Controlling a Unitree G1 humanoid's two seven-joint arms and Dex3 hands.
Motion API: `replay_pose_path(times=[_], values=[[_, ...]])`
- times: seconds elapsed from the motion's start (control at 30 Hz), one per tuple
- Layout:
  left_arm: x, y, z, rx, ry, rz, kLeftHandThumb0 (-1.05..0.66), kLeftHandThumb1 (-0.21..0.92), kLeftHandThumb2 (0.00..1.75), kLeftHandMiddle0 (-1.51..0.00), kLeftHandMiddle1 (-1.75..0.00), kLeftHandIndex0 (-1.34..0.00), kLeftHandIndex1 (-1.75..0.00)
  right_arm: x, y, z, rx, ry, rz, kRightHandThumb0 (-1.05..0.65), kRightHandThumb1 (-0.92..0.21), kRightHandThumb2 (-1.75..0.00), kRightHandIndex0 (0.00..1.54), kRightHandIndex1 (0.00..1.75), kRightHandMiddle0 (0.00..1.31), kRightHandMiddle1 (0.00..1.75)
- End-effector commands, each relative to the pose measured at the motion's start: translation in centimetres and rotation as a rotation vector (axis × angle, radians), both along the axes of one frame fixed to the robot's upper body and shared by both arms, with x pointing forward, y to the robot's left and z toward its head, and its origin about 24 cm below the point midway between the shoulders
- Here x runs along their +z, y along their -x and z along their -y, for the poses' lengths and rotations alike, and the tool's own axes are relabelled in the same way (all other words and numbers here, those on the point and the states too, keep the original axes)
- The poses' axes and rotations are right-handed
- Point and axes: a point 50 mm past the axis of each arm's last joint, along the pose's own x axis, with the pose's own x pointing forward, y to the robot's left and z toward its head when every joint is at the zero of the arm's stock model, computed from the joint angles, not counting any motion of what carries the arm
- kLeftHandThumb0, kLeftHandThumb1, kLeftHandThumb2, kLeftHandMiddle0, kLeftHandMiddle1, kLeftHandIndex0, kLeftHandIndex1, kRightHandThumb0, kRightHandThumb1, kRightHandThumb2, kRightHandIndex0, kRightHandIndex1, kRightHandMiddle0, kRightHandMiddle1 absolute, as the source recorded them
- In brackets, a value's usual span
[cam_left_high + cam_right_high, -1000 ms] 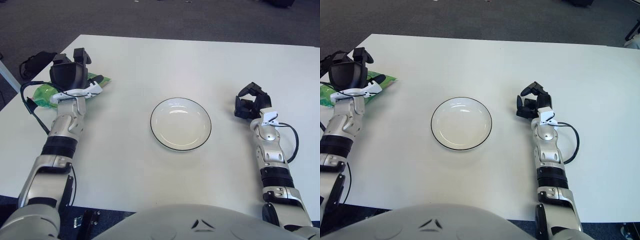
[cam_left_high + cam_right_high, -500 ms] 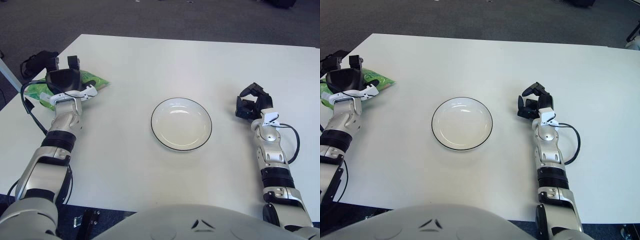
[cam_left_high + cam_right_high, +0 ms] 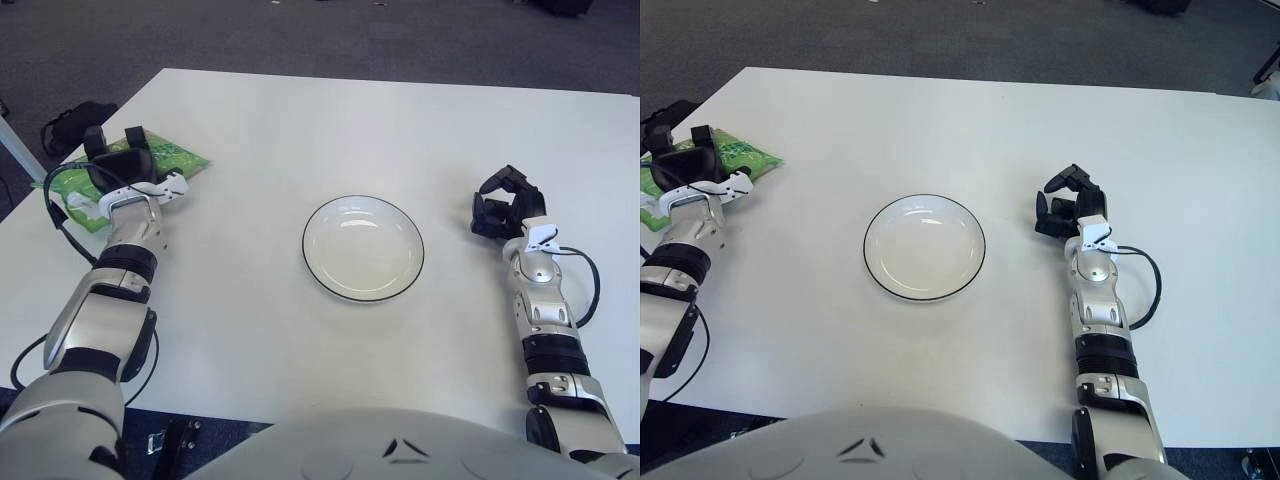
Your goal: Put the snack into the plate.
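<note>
While the round white plate with a thin dark rim point(image 3: 362, 248) sits bare near the middle of the white tabletop point(image 3: 330, 130), the flat green snack packet point(image 3: 165, 158) lies at the tabletop's left edge, well apart from the plate. The left hand point(image 3: 108, 176) is over the packet's near end, covering much of it, its dark fingers point(image 3: 137, 140) pointing away from the robot on top of the wrapper; whether they pinch the packet or only lie against it cannot be told. A black cable point(image 3: 55, 200) loops out from the left wrist toward the tabletop's edge. The right hand point(image 3: 503, 205) shows to the right of the plate, its black fingers curled inward and holding nothing. A thin black cable point(image 3: 586, 280) loops beside the right forearm.
</note>
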Motion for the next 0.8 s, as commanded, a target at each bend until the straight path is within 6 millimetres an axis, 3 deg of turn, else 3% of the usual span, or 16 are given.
replay_pose_path(times=[0.0,0.47,0.73,0.77], values=[[-0.28,-0.04,-0.11,0.024,0.010,-0.019,-1.05,0.92,0.96,0.00,-0.13,0.00,-0.49,-5.26,2.82,0.14,-0.031,-0.045,-0.221,-0.48,-0.31,-1.32,1.36,1.75,0.62,1.75],[-0.57,0.19,0.03,0.016,0.008,0.033,-1.05,0.92,0.98,-0.04,-0.10,0.00,-0.57,-5.29,2.82,0.24,-0.027,-0.044,-0.223,-0.49,-0.31,-1.32,1.36,1.75,0.62,1.75],[-0.47,0.02,0.46,0.000,0.036,0.070,-1.05,0.92,0.99,-0.18,-0.17,0.00,-0.69,-5.22,2.84,0.21,-0.032,-0.038,-0.224,-0.49,-0.31,-1.33,1.37,1.75,0.62,1.75],[-0.41,-0.03,0.54,-0.003,0.040,0.078,-1.05,0.92,0.99,-0.17,-0.46,0.00,-0.77,-5.21,2.84,0.20,-0.032,-0.038,-0.224,-0.49,-0.31,-1.33,1.36,1.75,0.62,1.75]])
